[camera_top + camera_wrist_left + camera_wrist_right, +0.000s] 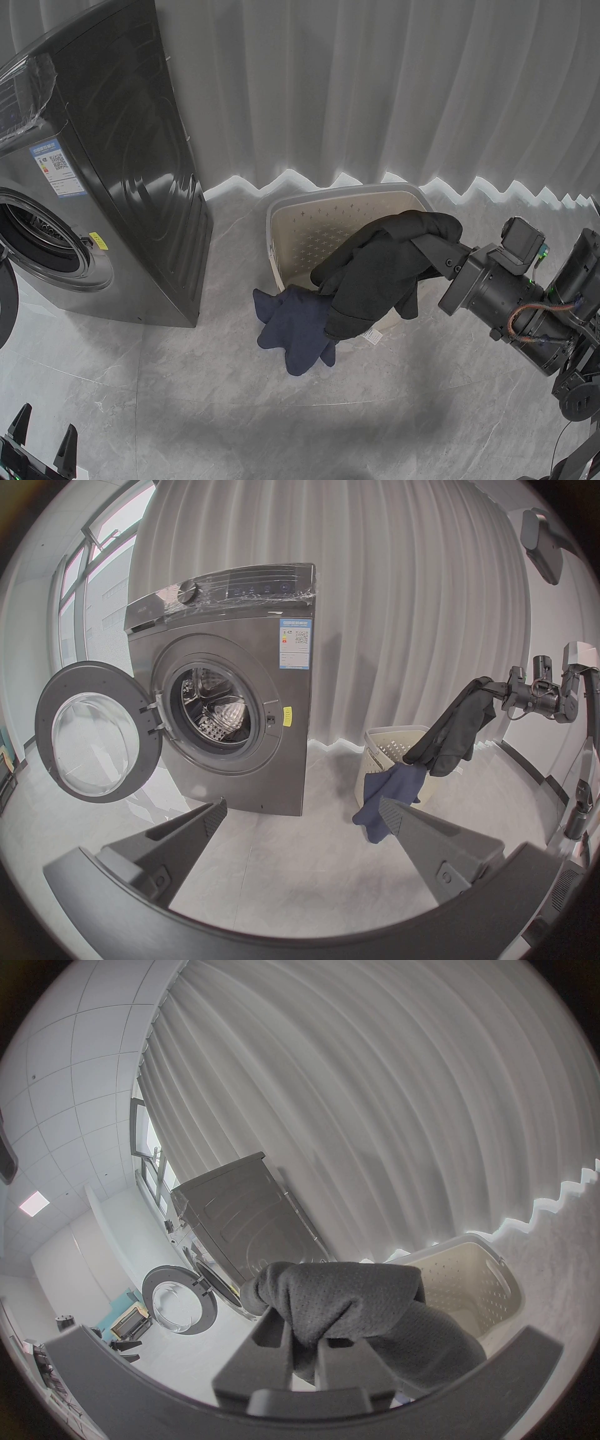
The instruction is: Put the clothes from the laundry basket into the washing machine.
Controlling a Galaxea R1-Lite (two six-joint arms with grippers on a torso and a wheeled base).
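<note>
A black garment point(375, 275) hangs in the air over the cream laundry basket point(294, 215), with my right gripper point(434, 240) shut on its upper end. The same black garment point(350, 1300) drapes over the closed fingers point(262, 1354) in the right wrist view. A dark blue garment point(294, 328) spills over the basket's front rim onto the floor. The grey washing machine point(125, 175) stands at the left with its round door point(94, 730) swung open and the drum point(212, 708) bare. My left gripper point(40, 434) is low at the near left, open and holding nothing, its fingers point(187, 836) spread wide.
A pleated white curtain point(375, 87) runs behind the basket and the machine. Grey marble floor point(219, 400) lies free between the machine's front and the basket. The open door point(6, 300) juts out at the far left edge.
</note>
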